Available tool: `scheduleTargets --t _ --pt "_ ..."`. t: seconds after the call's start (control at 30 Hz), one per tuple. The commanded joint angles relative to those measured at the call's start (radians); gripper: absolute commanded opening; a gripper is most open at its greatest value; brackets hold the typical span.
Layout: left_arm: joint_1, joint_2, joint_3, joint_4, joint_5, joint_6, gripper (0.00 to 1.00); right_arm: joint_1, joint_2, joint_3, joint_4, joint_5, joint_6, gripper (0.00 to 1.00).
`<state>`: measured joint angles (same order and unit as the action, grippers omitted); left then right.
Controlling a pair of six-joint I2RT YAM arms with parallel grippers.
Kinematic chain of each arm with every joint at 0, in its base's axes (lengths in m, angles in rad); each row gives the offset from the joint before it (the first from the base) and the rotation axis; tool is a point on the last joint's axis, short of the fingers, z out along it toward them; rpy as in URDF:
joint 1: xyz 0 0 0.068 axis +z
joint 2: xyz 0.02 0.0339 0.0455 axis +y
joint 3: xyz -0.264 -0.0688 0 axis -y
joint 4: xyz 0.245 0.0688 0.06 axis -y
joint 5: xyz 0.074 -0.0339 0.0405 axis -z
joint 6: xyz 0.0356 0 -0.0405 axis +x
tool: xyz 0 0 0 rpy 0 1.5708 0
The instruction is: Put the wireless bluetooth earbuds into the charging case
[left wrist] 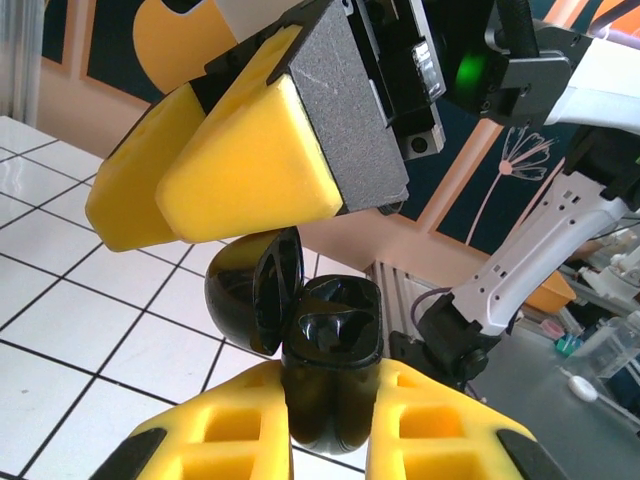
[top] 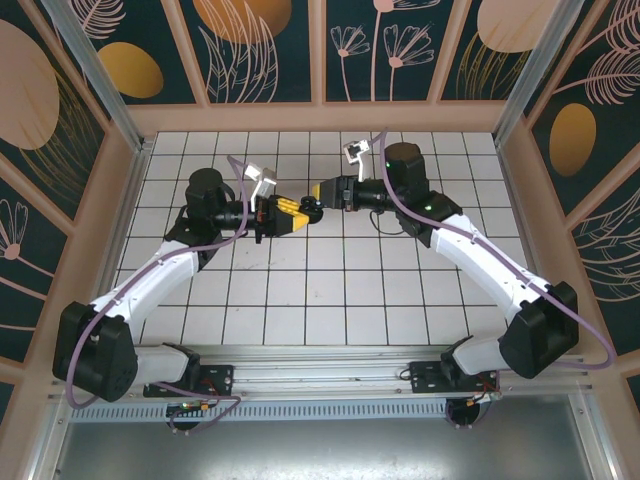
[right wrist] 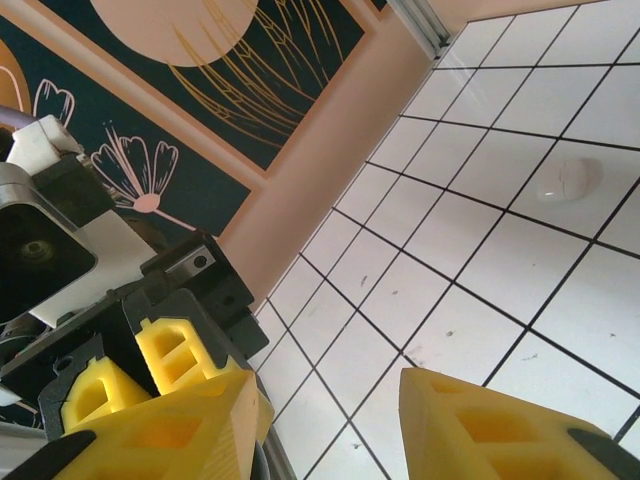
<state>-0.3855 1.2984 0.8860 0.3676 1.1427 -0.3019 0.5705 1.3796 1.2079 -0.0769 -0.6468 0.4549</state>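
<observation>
We see the left gripper (left wrist: pixel 330 395) closed tight on the charging case (left wrist: pixel 335 340). Its two yellow fingers (left wrist: pixel 215 430) press the lower body of the case from either side, so the case stands upright between them, lifted above the white-tiled table (left wrist: pixel 60 340). The case is glossy black, and its lid (left wrist: pixel 250 300) is swung open to the left on its hinge, standing nearly upright beside the mouth. Inside the open mouth we make out shiny black contours, but we cannot tell whether the earbuds sit in there. The right gripper (right wrist: pixel 328 385) has its fingers (right wrist: pixel 490 430) parted, with a clear gap between the yellow tips and nothing held in it; through that gap its own camera looks onto the tiles. In the left wrist view these fingers hang just above the case and its lid, very close, and we cannot tell whether they touch the lid. From the top camera we see the two grippers meet tip to tip over the far half of the table, the left arm reaching in from the left and the right arm from the right. On a tile beyond the right gripper lies a small pale blob (right wrist: pixel 565 180), too blurred to name. Dark panels painted with flowers (top: pixel 400 45) wall the table in
</observation>
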Motion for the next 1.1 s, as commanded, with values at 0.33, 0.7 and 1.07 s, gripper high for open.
scheduleTargets --t 0.33,0.7,1.07 --pt "0.002 -0.054 -0.019 -0.081 -0.18 0.114 0.02 -0.146 -0.008 0.067 -0.135 0.059 0.041 0.42" --pt "0.002 -0.094 -0.05 -0.16 -0.312 0.199 0.02 -0.108 0.405 0.365 -0.417 0.392 -0.008 0.35" --pt "0.002 -0.113 -0.063 -0.221 -0.404 0.259 0.02 -0.029 0.869 0.879 -0.701 0.624 -0.066 0.36"
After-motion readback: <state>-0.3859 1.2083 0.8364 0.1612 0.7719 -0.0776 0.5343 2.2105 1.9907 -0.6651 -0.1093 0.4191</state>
